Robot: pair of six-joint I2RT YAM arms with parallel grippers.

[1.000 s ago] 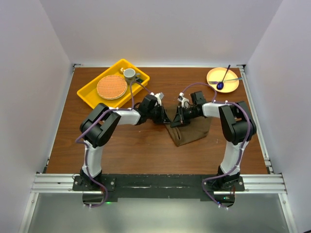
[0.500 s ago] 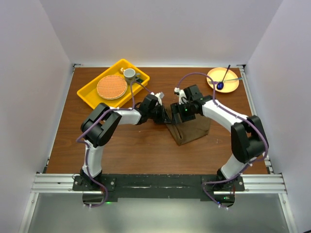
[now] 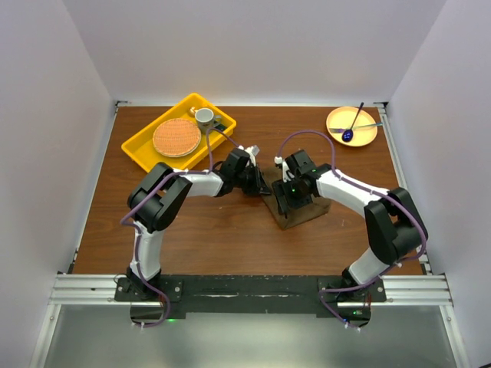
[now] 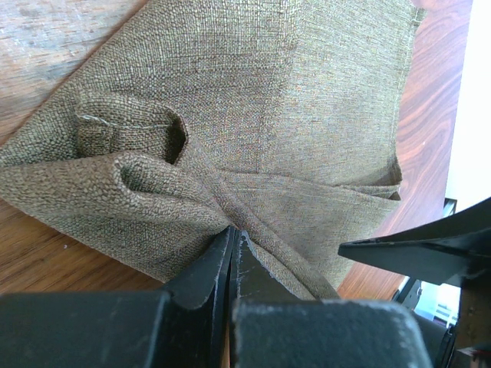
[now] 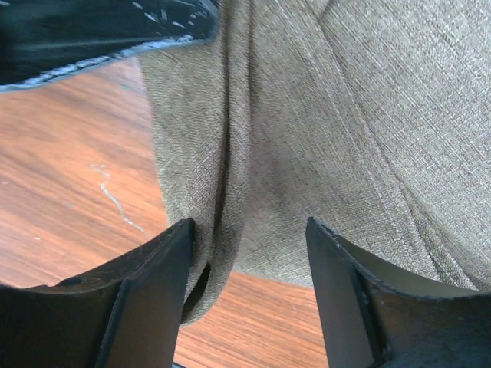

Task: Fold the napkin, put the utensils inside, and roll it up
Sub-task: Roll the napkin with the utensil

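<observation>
One olive-brown napkin (image 4: 322,100) at worktop (image 3: 215,230) centre: left claw (image 4: 232,245) pinches its 10 o'clock fold; right claw (image 5: 247,238), spread, straddles the adjacent edge.

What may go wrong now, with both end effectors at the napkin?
1. The left end effector pinches only a thin fold of the napkin; the cloth may slip out.
2. The open right end effector straddles the napkin's edge very near the left one; they may collide.
</observation>
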